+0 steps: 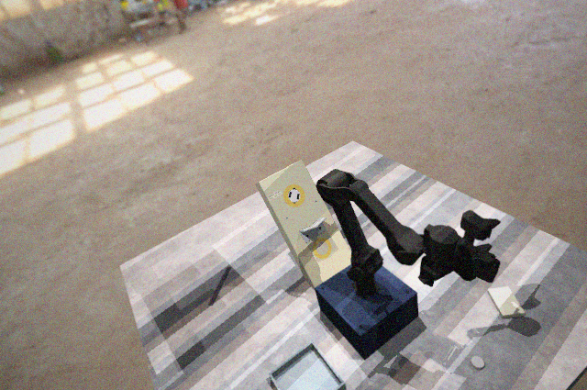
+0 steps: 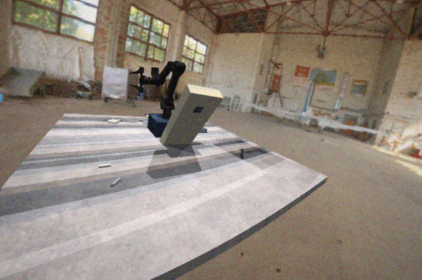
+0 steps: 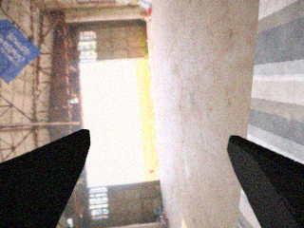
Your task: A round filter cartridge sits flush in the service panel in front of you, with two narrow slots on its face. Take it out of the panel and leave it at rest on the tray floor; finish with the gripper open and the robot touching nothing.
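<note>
The filter cartridge (image 1: 293, 195) is a pale round face with two dark slots, seated inside a yellow ring near the top of the tilted cream service panel (image 1: 308, 207) (image 2: 190, 116). The exterior camera sees only the panel's back and edges, so the cartridge is hidden there. The tray (image 1: 308, 373) is shallow, with a pale floor and dark rim, at the bottom edge of the top view; no object shows on its visible part. My gripper (image 1: 496, 242) (image 2: 130, 79) (image 3: 160, 139) is open and empty, raised on the side of the base away from the panel.
A grey bracket (image 1: 313, 229) stands out from the panel above a second yellow ring (image 1: 322, 249). The blue base (image 1: 365, 309) (image 2: 156, 125) is beside the panel. A dark rod (image 1: 220, 285) (image 2: 242, 153), pale block (image 1: 504, 301) (image 2: 113, 120), small disc (image 1: 477, 362) and light pieces (image 2: 104, 165) (image 2: 115, 182) are on the table.
</note>
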Motion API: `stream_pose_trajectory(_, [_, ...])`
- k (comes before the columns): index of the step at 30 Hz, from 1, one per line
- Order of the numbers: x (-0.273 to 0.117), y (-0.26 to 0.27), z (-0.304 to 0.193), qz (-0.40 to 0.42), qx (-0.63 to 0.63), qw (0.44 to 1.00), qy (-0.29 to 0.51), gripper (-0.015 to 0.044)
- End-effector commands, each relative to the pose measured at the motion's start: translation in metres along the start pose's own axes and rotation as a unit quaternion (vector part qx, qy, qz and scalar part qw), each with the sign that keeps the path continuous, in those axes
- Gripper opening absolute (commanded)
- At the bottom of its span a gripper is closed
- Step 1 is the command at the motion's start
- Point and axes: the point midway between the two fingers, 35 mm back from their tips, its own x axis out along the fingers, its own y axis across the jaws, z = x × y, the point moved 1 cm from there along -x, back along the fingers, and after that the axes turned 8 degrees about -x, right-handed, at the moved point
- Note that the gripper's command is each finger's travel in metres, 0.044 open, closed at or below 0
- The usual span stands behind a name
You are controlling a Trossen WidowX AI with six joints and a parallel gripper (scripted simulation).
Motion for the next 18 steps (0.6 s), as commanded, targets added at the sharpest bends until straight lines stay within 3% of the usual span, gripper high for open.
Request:
stream_pose_trajectory(1, [0.002,0.0,-0.001,0.0,-0.001,1.0,0.002,0.0374])
stream_pose_trajectory(11, [0.078,0.013,-0.095,-0.018,-0.072,0.989,0.131,0.0118])
stream_pose_trajectory(18, [0.105,0.019,-0.183,-0.026,-0.126,0.965,0.229,0.0118])
